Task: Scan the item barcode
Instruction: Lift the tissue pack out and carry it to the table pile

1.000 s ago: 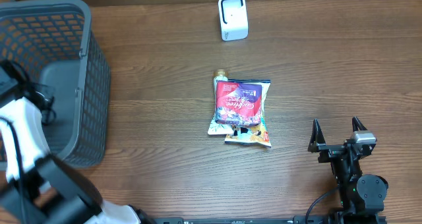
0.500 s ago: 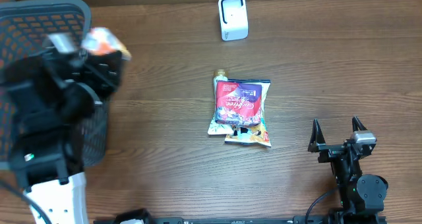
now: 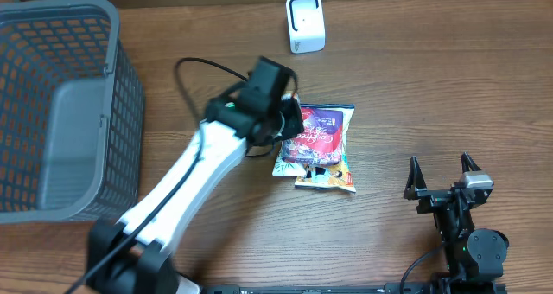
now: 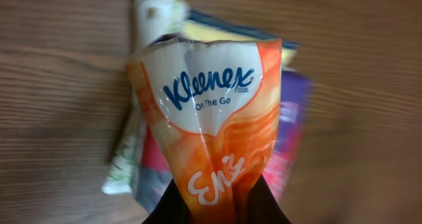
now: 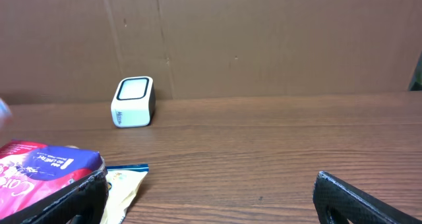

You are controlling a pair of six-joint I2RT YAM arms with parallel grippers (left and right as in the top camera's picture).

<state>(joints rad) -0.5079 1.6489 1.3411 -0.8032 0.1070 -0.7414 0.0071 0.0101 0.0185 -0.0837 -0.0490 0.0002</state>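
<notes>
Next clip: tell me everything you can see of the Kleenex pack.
The Kleenex pack is a soft packet in glossy film, orange with a white panel printed "Kleenex On The Go" in blue. The left hand is shut on its near end, where the film creases and narrows. It is held over the pile of packets on the wooden table; whether it touches them cannot be told.

The tissue pack is orange and white with blue lettering; the basket is grey mesh; the surface brown woodgrain.
</notes>
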